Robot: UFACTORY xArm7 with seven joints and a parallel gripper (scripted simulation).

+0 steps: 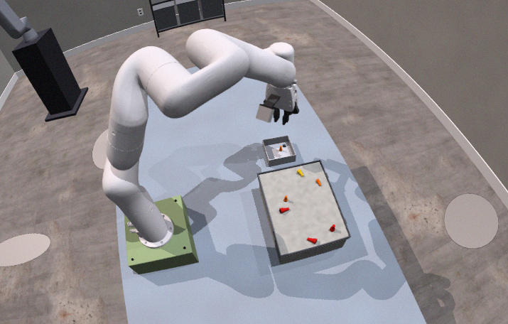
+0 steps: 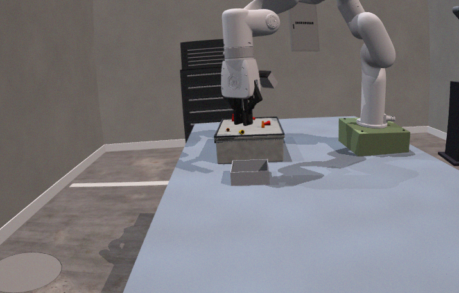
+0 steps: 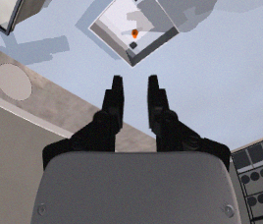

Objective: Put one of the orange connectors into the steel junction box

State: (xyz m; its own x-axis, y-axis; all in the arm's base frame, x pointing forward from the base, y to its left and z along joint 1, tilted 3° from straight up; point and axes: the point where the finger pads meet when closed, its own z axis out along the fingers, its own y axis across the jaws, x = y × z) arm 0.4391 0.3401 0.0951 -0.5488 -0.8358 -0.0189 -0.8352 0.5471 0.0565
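The steel junction box (image 1: 278, 150) stands on the table beside the tool case (image 1: 302, 204). An orange connector (image 1: 280, 148) lies inside the box on its floor; the wrist view shows it there too (image 3: 134, 32). My gripper (image 1: 285, 119) (image 3: 135, 86) hangs well above the box, its fingers a little apart with nothing between them. Two more orange connectors (image 1: 318, 182) (image 1: 285, 197), a yellow one (image 1: 300, 172) and three red ones (image 1: 283, 209) lie on the case lid. In the exterior view the gripper (image 2: 242, 121) hangs in front of the case, above the box (image 2: 250, 171).
The arm's green base (image 1: 162, 235) stands on the table left of the case. A black pedestal (image 1: 48, 72) stands on the floor at the back left, and a dark shelf unit (image 2: 201, 87) stands behind the table.
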